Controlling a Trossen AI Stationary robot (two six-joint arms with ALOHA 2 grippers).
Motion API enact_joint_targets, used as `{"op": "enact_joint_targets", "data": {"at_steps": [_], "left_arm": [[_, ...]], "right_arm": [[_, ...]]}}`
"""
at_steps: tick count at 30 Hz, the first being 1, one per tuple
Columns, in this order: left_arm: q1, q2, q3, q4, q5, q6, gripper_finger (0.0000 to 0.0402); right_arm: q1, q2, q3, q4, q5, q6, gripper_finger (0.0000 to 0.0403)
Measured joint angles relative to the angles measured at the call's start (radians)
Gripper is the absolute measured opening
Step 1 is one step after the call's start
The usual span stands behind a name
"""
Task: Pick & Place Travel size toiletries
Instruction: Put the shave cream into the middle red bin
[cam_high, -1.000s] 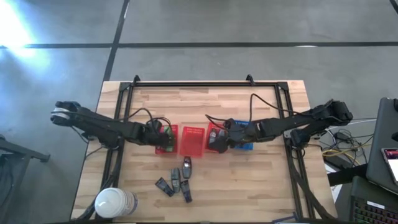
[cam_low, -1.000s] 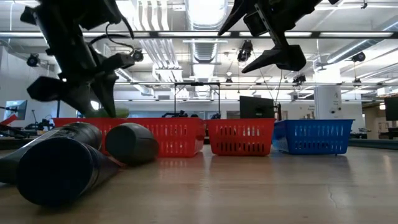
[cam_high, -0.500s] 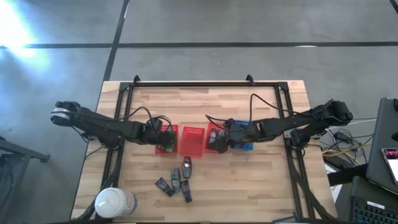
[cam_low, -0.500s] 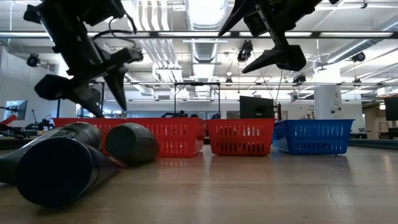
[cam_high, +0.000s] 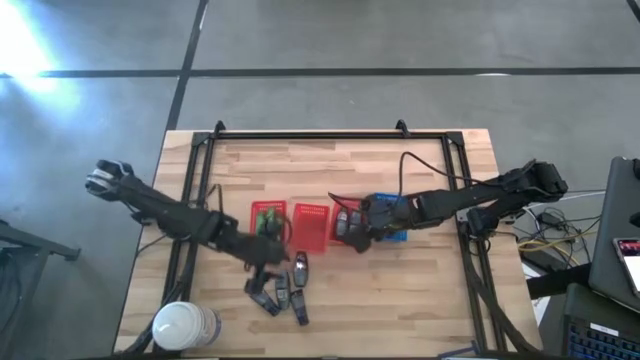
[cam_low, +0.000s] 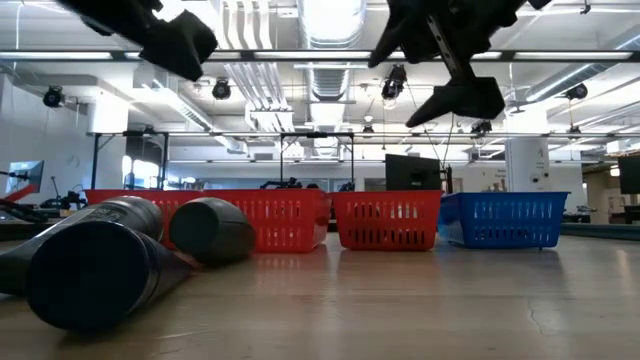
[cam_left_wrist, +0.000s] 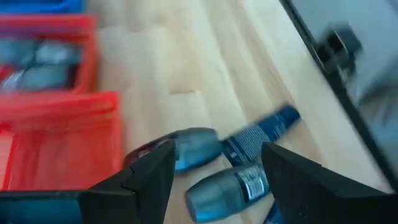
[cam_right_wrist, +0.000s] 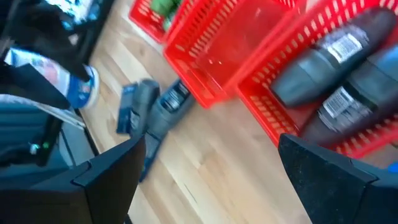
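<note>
Toiletries (cam_left_wrist: 230, 180) beneath open left pincer (cam_left_wrist: 214, 171)

No legible text anywhere. Bottles in the red basket (cam_right_wrist: 348, 93), right of the frame, carry white labels (cam_right_wrist: 346, 45), print too blurred to read.

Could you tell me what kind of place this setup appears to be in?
Probably a robotics lab or workshop: a wooden worktable on a concrete floor, exposed ceiling ducts, and monitors behind.
</note>
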Motion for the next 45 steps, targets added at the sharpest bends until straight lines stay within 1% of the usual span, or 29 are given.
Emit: {"op": "enact_joint_targets", "data": {"at_steps": [2,6,9,11,14,17,21,27,35,37,39,45], "left_arm": [[-0.03,0.052,0.014,0.006,0.0,0.081,0.0243],[-0.071,0.2,0.049,0.065,0.041,0.241,0.0243],[-0.091,0.317,0.111,0.093,0.052,0.389,0.0243],[-0.094,0.382,0.155,0.084,0.069,0.447,0.0243],[-0.099,0.454,0.221,0.068,0.127,0.475,0.0243],[-0.128,0.507,0.27,0.06,0.161,0.549,0.0243],[-0.162,0.554,0.311,0.056,0.168,0.623,0.0243],[-0.157,0.602,0.312,0.097,0.126,0.627,0.0243],[-0.153,0.673,0.324,0.102,0.128,0.658,0.0242],[-0.148,0.678,0.33,0.097,0.127,0.656,0.0235],[-0.145,0.678,0.337,0.084,0.126,0.658,0.0217],[-0.139,0.677,0.377,0.014,0.102,0.662,0.0128]], "right_arm": [[0.002,0.0,0.0,-0.034,-0.012,0.003,0.0364],[0.002,-0.001,0.0,-0.074,-0.031,0.016,0.0364],[0.002,-0.002,0.0,-0.096,-0.036,0.031,0.0363],[0.002,-0.002,0.0,-0.102,-0.037,0.04,0.0364],[0.002,-0.002,0.0,-0.101,-0.051,0.051,0.0364],[0.004,-0.002,0.0,-0.101,-0.059,0.052,0.0363],[0.011,-0.003,0.001,-0.101,-0.061,0.06,0.0363],[0.03,-0.006,0.001,-0.1,-0.054,0.072,0.0363],[0.052,-0.006,0.001,-0.098,-0.05,0.095,0.0364],[0.054,-0.006,0.001,-0.098,-0.048,0.098,0.0363],[0.055,-0.006,0.001,-0.098,-0.048,0.097,0.0364],[0.055,-0.006,0.001,-0.098,-0.048,0.087,0.0363]]}}
